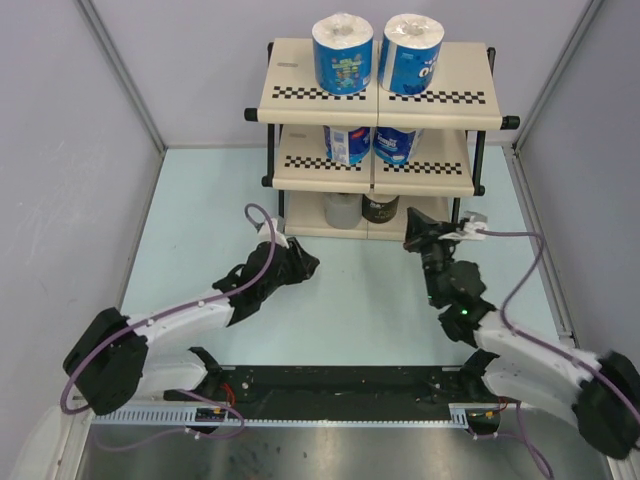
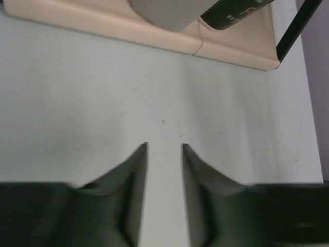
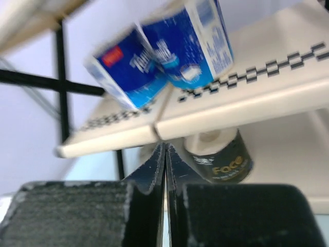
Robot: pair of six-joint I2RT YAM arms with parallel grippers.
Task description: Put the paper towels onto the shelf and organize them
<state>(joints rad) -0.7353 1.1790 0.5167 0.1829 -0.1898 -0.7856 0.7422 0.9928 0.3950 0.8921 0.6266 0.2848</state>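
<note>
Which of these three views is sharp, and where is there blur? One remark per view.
Top external view: sharp and evenly lit, the shelf crisp. Left wrist view: the left claw is soft and dark along the bottom, the table clearer. Right wrist view: the blue-wrapped rolls are smeared, the dark roll with its print still readable.

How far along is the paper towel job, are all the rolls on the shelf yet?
Looks essentially done. The shelf holds all six: the top blue pair, the middle blue pair, and the grey roll and dark roll at the bottom. Nothing is in hand: left pincer open and empty, right pincer shut and empty. No roll lies on the table; at most tidying remains.
</note>
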